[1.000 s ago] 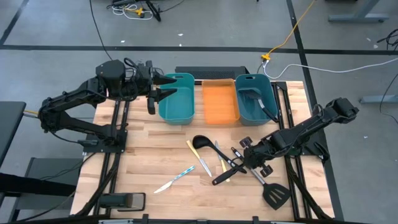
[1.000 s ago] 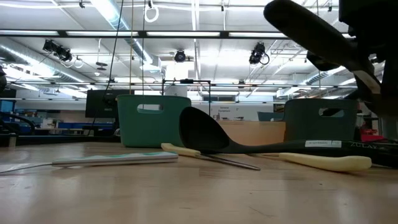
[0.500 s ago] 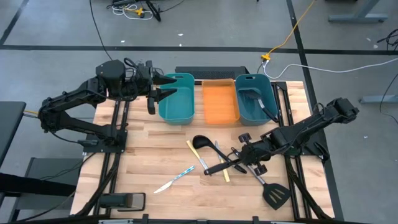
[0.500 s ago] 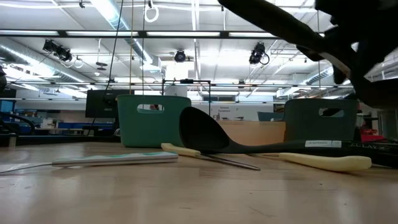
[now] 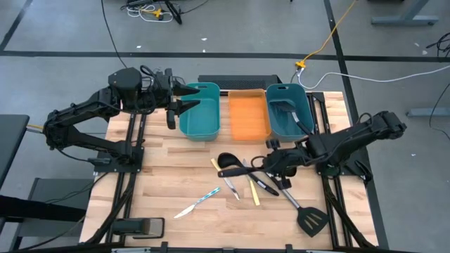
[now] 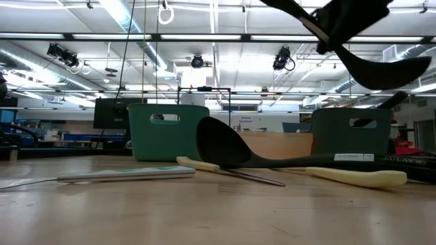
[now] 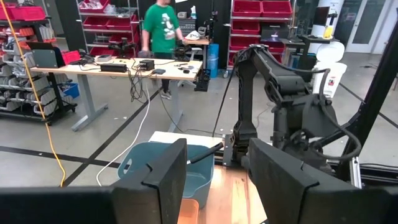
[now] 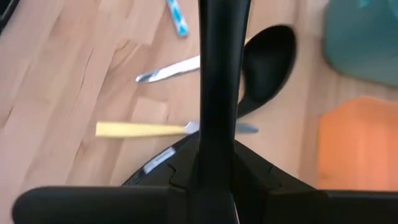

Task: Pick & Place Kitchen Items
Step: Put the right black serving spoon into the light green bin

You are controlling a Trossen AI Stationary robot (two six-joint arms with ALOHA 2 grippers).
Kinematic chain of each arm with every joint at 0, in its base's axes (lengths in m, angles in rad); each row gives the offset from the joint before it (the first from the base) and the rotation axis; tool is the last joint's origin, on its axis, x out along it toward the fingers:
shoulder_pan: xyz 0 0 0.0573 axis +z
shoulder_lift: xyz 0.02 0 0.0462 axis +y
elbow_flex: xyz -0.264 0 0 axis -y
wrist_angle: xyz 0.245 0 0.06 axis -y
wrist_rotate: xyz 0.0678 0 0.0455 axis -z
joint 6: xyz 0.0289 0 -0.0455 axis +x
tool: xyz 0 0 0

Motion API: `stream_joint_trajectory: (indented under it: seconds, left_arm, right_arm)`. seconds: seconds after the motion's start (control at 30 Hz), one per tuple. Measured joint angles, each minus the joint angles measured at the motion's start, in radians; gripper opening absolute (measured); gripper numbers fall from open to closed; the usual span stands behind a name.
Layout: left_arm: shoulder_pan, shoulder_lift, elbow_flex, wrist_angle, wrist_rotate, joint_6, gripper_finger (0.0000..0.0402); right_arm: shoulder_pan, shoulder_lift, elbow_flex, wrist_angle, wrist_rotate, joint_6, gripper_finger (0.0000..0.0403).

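While right tool grips ladle | aloft mid-table

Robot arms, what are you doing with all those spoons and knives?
The right end effector is shut on a black utensil and holds it up above the table. A black ladle, yellow-handled knives and a blue-handled knife lie loose on the wood, and a spatula sits near the edge. The left end effector waits beside a teal bin.
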Motion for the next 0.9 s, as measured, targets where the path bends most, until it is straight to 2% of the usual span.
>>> stream_joint_trajectory:
  seconds: [0.9]
  left_arm:
    - [0.0, 0.0, 0.0, 0.0, 0.003, 0.011, 0.0181]
  right_arm:
    - [-0.035, -0.003, 0.291, 0.05, 0.107, 0.053, 0.0076]
